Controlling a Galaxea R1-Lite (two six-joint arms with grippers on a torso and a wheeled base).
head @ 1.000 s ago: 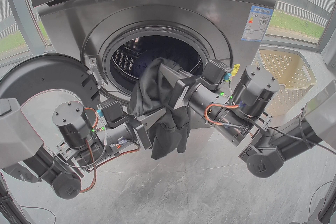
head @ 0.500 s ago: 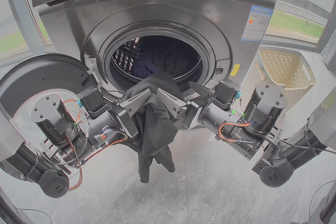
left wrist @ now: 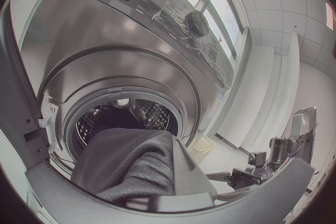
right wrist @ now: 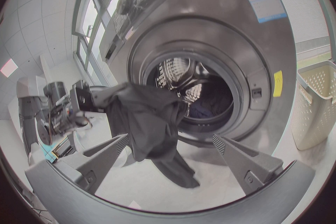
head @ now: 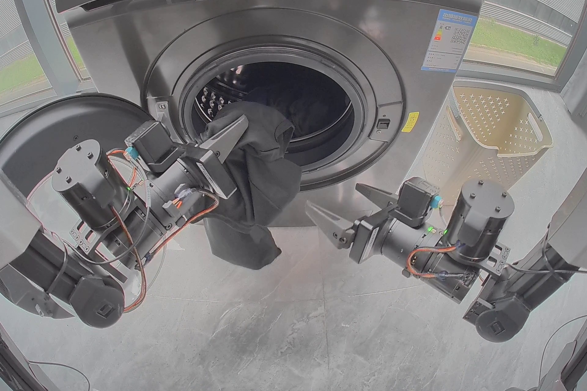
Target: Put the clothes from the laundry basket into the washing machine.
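Head view gives the count plainly: one grey metal front-loading washing machine (head: 275, 25), its one round door (head: 67, 123) swung open on the robot's left, one cream plastic laundry basket with perforated walls (head: 495, 117) standing just beside the machine on the robot's right, one charcoal cloth garment (head: 260, 184) out in the air, a dark heap of clothes (head: 306, 99) lying inside the drum, and two grippers. The charcoal garment is limp and crumpled, matte, with soft folds. Its upper part is bunched high in front of the left side of the drum opening, and the rest hangs down in a loose, uneven tail before the machine's lower front panel, above the grey stone floor (head: 318, 319). Whether the cloth touches the rim of the opening I cannot tell. The left gripper (head: 235, 132) is clenched on the garment's top. One finger lies along the upper side of the cloth, and the fabric drapes over and hides the other. From the left wrist view the cloth is packed between the jaws, with the drum just beyond it. The right gripper (head: 333, 197) hangs lower, in front of the panel beneath the opening, on the garment's right and well apart from it, its jaws spread wide and gripping nothing.
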